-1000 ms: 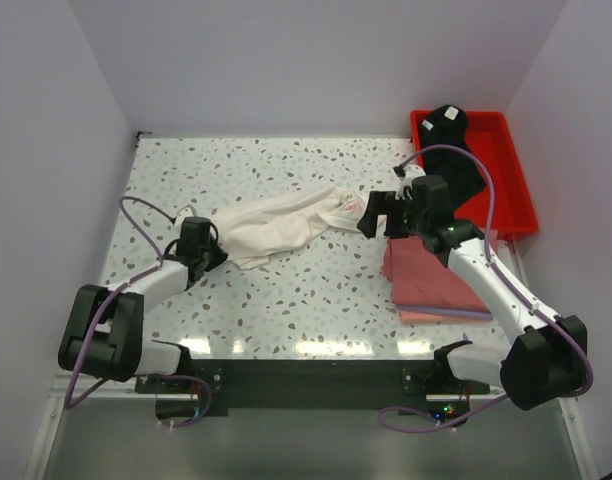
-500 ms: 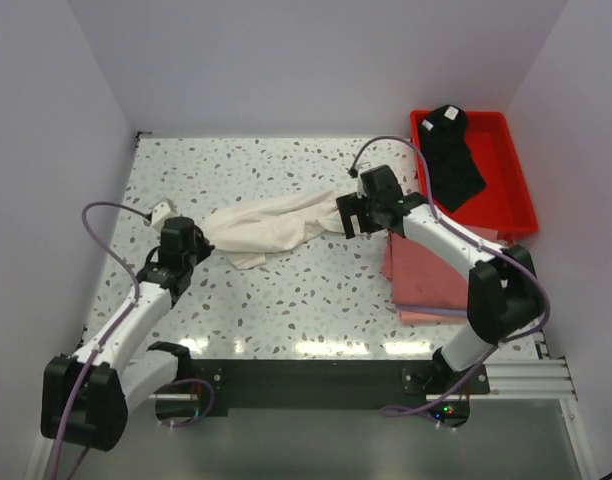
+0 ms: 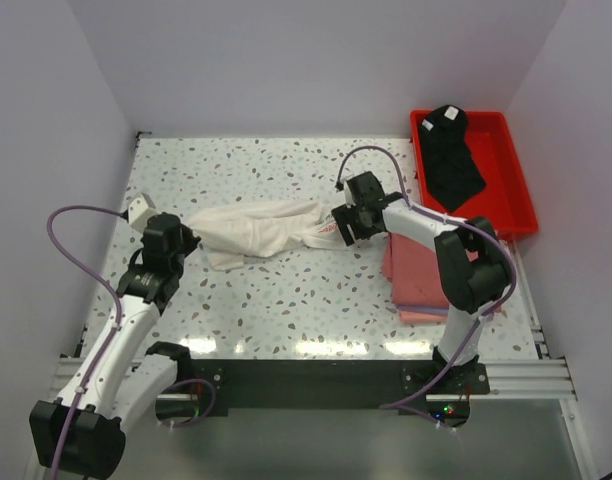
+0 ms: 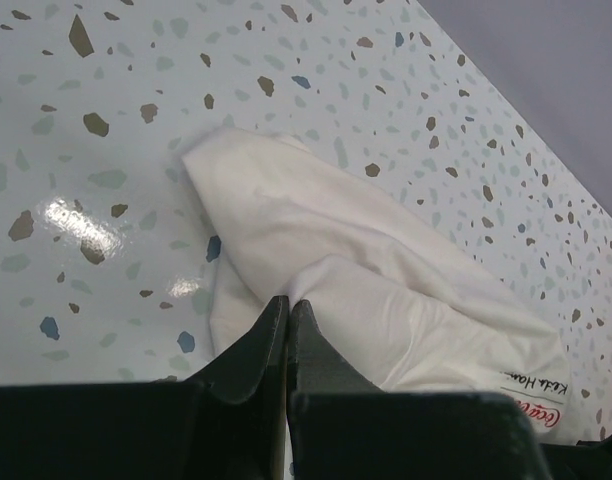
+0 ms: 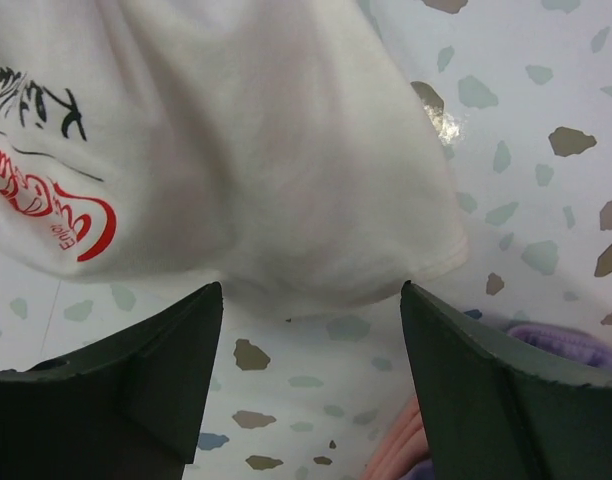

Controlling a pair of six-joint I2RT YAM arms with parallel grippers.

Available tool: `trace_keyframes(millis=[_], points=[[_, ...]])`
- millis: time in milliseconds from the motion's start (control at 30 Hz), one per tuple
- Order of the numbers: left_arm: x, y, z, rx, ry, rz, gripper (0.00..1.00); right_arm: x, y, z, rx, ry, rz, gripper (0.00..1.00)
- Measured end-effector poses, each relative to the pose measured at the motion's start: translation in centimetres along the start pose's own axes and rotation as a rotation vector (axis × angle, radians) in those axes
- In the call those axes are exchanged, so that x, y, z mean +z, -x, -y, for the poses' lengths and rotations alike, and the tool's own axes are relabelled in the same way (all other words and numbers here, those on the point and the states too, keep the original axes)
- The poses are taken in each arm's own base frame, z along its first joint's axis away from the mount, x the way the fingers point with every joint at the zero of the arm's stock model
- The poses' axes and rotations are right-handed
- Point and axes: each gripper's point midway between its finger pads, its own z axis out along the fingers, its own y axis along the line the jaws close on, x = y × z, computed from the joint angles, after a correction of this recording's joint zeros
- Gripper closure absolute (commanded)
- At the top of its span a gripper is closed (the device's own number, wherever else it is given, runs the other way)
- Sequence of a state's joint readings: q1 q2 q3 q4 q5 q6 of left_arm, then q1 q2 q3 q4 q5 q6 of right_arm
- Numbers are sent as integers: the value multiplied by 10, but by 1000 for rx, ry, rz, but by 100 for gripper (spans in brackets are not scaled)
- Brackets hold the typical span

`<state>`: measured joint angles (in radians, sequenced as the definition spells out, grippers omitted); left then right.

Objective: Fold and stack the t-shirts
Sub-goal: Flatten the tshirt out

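The white t-shirt (image 3: 261, 228) with red Coca-Cola print lies bunched in a long roll across the table's middle. My left gripper (image 3: 183, 240) is shut on its left end; the left wrist view shows the closed jaws (image 4: 288, 300) pinching a fold of white cloth (image 4: 386, 290). My right gripper (image 3: 336, 228) is open at the shirt's right end, and its wrist view (image 5: 311, 300) shows the printed cloth (image 5: 236, 150) just beyond the spread fingers, nothing between them. Folded pink shirts (image 3: 431, 275) are stacked at the right. A black shirt (image 3: 451, 160) lies in the tray.
The red plastic tray (image 3: 521, 190) stands at the back right corner. White walls close in the speckled table (image 3: 286, 300) on three sides. The pink stack's edge (image 5: 396, 450) shows beside my right fingers.
My left gripper has pulled back to the left, dragging the white shirt leftward. My right gripper has moved left, following the shirt's right end.
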<state>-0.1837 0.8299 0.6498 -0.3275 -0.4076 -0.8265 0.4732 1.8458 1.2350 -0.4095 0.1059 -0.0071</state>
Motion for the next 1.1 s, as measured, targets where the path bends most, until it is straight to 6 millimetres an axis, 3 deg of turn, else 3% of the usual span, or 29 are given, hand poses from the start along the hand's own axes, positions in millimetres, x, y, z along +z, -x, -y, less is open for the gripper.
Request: trace_keyframes(millis=[167,267,300,367,533,633,733,833,867,1000,1100], points=[[2,-1,-5,7,32,-4,100,15,-10,-7,32,21,-36,31],[2,1,-5,6,41,-3,100,16,-9,-11,71,33,-36,56],[1,2,-5,4,42,0,100,17,-10,-13,84,40,-37,82],[0,7,-3,-2,43,13,100,17,-9,-15,103,46,-34,100],[-9,34,13,-25,22,64,100,9,-4,-16,126,45,-22,100],[-25,70,35,-58,-31,134,100,-24,12,-13,134,51,28,100],[-58,120,62,-123,-120,241,100,-97,62,-7,151,72,217,100],[-107,174,84,-182,-235,366,100,-195,117,0,166,108,482,100],[-129,195,90,-199,-276,413,100,-238,133,3,170,122,592,100],[-211,264,107,-258,-418,585,100,-378,157,9,163,184,908,100],[-271,304,110,-287,-508,700,100,-462,157,11,139,232,1076,100]])
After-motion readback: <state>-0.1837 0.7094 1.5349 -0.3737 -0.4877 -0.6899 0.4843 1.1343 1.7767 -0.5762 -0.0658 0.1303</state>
